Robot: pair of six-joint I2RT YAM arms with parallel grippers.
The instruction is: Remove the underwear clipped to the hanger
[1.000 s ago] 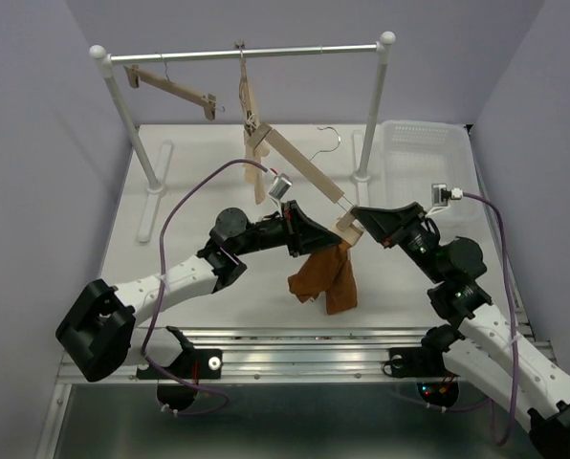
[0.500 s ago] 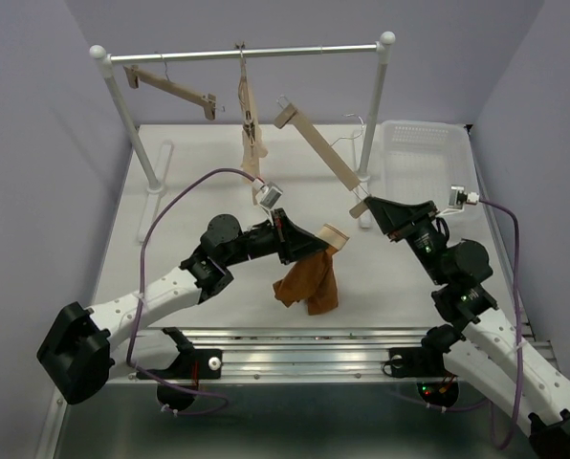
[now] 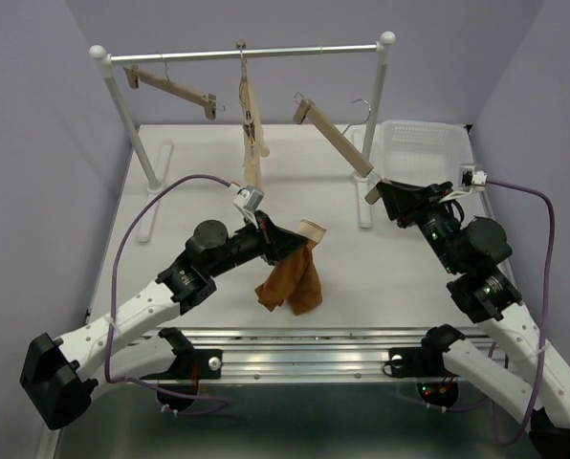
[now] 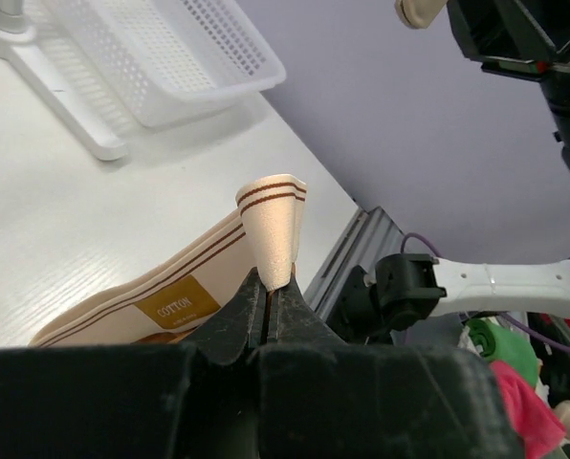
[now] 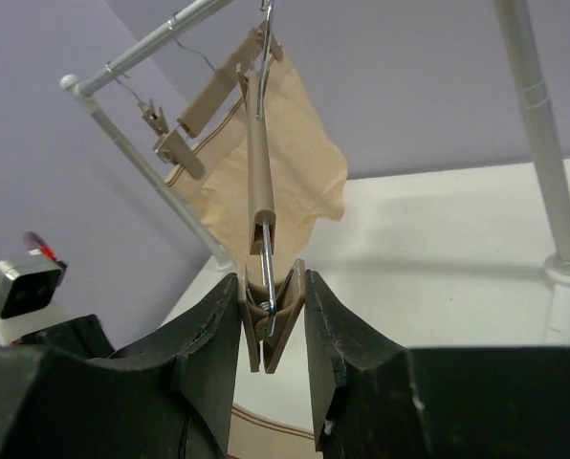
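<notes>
Just toward 6 o'clock of the table's middle, the underwear (image 3: 287,279) hangs limp from the left gripper (image 3: 302,232), whose fingers are pinched tight on its cream waistband (image 4: 271,225). A second ago it sat against the hanger's clip. Now the hanger (image 3: 335,142) has swung off to 1 o'clock, well apart, its lower clip end clamped between the right gripper's (image 3: 373,188) narrowly set fingers. The garment looks free of both clips, so only setting it down seems left.
</notes>
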